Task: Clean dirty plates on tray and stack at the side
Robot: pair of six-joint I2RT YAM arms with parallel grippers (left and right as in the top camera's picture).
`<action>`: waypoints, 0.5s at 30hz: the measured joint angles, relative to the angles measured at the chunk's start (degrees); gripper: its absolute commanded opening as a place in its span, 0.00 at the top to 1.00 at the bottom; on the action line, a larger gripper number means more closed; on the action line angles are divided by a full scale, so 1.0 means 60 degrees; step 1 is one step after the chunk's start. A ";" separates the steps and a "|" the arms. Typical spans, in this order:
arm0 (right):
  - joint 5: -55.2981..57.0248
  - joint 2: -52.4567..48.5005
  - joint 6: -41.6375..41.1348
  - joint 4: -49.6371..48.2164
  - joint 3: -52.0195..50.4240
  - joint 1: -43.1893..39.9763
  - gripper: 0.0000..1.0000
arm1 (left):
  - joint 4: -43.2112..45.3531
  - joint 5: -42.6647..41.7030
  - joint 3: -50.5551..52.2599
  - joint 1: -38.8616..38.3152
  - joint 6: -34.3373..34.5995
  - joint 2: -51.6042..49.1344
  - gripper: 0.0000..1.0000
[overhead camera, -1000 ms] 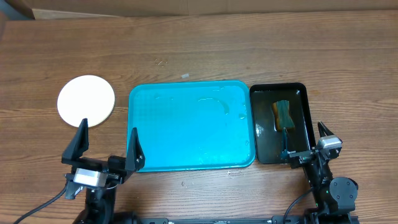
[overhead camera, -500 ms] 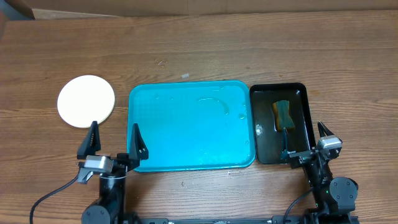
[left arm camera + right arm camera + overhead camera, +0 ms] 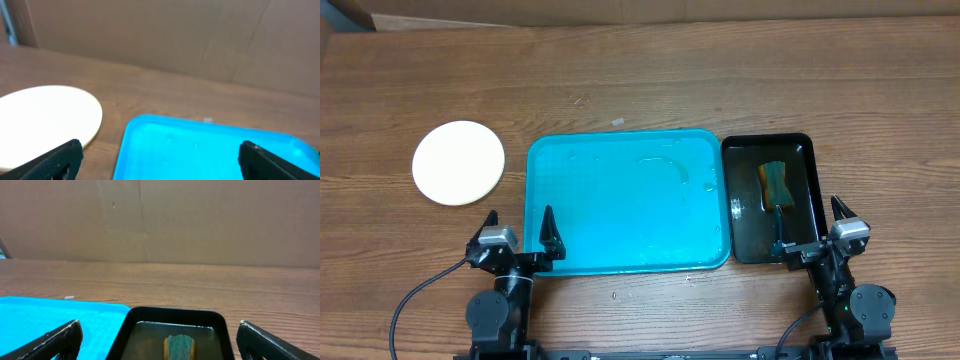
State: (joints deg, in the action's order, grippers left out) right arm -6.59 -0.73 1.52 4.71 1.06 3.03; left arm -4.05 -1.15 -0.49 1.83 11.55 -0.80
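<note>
**Matte black all over, with a touch of silver**

The left arm [image 3: 492, 312] and right arm [image 3: 832, 276] are matte black. The left gripper [image 3: 518, 238] and right gripper [image 3: 808, 222] each carry two slim, tapering black jaws, which look faintly grainy in the wrist views. A small silver-grey block [image 3: 498, 236] caps each wrist. Round black joint housings [image 3: 871, 304] sit lower down. A thin black cable [image 3: 413, 303] curves out from the left arm.

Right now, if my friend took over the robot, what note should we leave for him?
Left hand: open, empty, at the tray's near left corner.
Right hand: open, empty, over the near end of the black tray, where the sponge lies.
The plates: one white disc shows on the table, left of the tray; I cannot tell how many are stacked.
Done: no plates on the tray, only wet streaks.
Left: probably nothing; check the stack.
</note>
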 measured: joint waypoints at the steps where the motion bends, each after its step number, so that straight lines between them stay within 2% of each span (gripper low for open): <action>1: 0.0000 0.0000 -0.0004 -0.0007 0.0000 0.0000 0.00 | -0.0055 0.0040 0.0000 0.0000 -0.0131 -0.0007 0.00; 6: 0.0000 0.0000 0.0007 -0.0011 0.0000 0.0000 0.00 | -0.0051 0.0098 0.0000 0.0000 -0.0940 0.0007 0.00; 15: -0.0004 0.0000 0.0000 -0.0007 0.0000 0.0000 0.00 | -0.0051 0.0098 0.0000 0.0000 -0.1293 0.0007 0.00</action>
State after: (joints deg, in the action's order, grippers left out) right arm -6.61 -0.73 1.52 4.67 1.06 3.03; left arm -4.36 -0.56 -0.49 1.83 3.79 -0.75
